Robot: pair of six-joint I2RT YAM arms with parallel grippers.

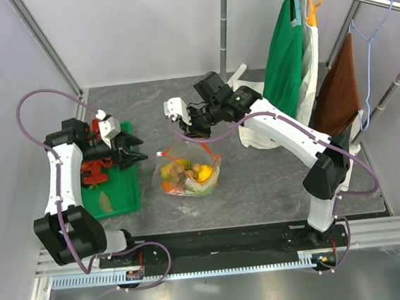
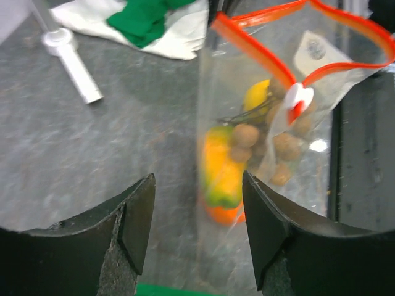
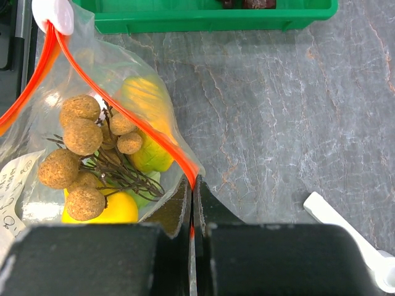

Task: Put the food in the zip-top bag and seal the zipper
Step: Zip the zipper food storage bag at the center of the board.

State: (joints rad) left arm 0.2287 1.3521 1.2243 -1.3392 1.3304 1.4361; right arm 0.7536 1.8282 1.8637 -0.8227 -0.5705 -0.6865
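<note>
The clear zip-top bag (image 1: 190,173) lies mid-table with its mouth open. Inside are a cluster of tan balls (image 3: 77,132), a yellow-orange mango-like fruit (image 2: 223,172) and a yellow lemon (image 3: 147,155). The red-orange zipper (image 2: 259,52) gapes in a loop, with a white slider (image 2: 299,98) on it. My right gripper (image 3: 193,185) is shut on one end of the zipper strip; it also shows in the top view (image 1: 186,131). My left gripper (image 2: 197,228) is open and empty, left of the bag (image 1: 132,148). The red lobster (image 1: 94,173) lies on the tray, partly behind my left arm.
The green tray (image 1: 123,193) sits at the left, also holding a small leaf (image 1: 105,200). A white cloth bag (image 1: 253,113) lies behind the right arm. Green (image 1: 282,50) and brown (image 1: 339,87) garments hang on a rail at the back right. A metal pole (image 1: 224,20) stands behind.
</note>
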